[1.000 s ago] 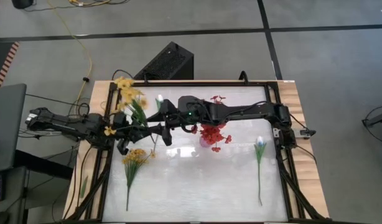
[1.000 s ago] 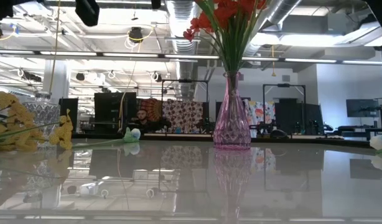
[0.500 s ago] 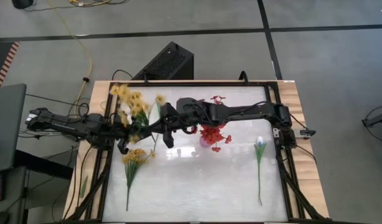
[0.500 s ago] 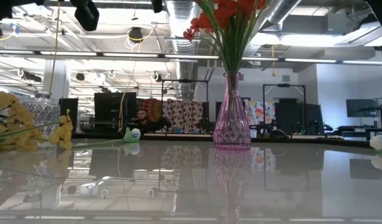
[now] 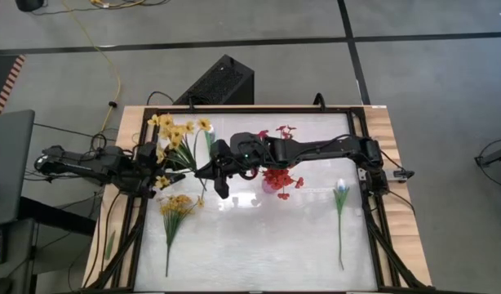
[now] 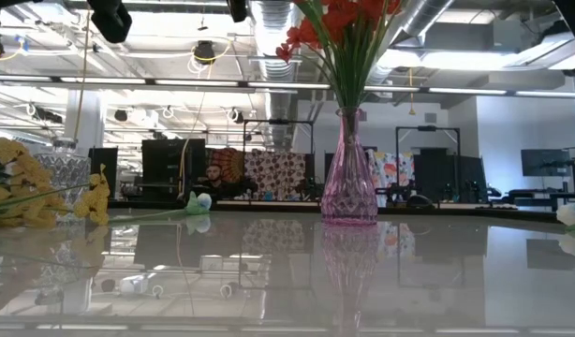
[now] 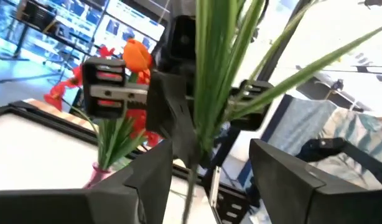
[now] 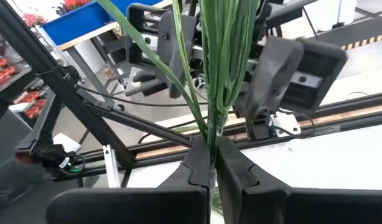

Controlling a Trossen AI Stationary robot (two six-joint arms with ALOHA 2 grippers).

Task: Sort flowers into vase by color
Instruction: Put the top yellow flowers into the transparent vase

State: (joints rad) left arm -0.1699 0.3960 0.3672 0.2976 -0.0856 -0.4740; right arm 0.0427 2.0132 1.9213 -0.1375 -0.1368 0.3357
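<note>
Above the table's left rear, your right gripper (image 8: 211,163) pinches the yellow daffodil spray (image 5: 179,133) by its stems, left gripper (image 7: 209,165) spread wide beside it — red flowers (image 5: 277,176) already fill the pink vase (image 6: 349,173); another yellow spray (image 5: 175,206) and a white tulip (image 5: 341,187) remain lying flat.

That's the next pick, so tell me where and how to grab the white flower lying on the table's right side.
Take the white flower by its bare stem near mid-length, coming straight down with fingers across it. It lies flat and straight, apart from the other flowers. Its blossom at the far end looks crushable.
</note>
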